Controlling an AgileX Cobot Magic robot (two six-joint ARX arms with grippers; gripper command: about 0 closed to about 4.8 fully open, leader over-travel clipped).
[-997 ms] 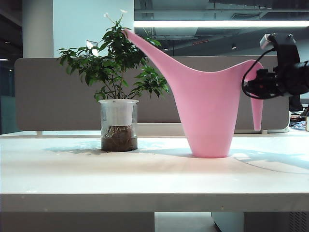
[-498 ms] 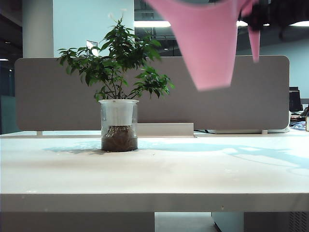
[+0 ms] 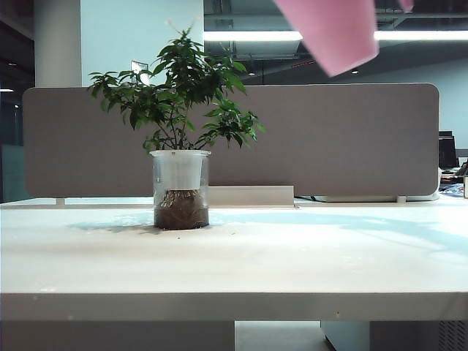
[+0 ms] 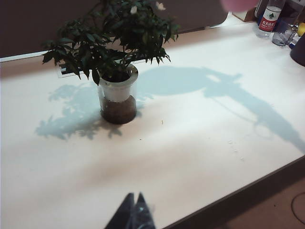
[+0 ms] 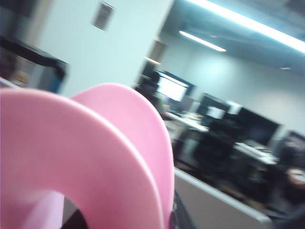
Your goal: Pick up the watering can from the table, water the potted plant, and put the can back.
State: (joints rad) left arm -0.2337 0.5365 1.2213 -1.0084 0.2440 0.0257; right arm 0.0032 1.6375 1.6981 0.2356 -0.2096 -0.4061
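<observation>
Left wrist view, nearest first: left gripper [image 4: 134, 213] shows only dark fingertips pressed together, holding nothing, parked above the near edge of the table [image 4: 200, 157]. Beyond it the potted plant [image 4: 116, 62] stands upright in its glass jar.

Exterior view: watering can [image 3: 333, 33] is off the table and high above it, to the right of the plant's crown, only its lower body in frame.

Progress, as I judge it: pick-up done; pouring not begun, since the spout is out of frame and nothing shows it over the leaves; return left.

Right wrist view alone shows the can's pink arched handle [image 5: 81, 157] filling the lower left of the frame. Right gripper: grip presumed, jaws partly open.
</observation>
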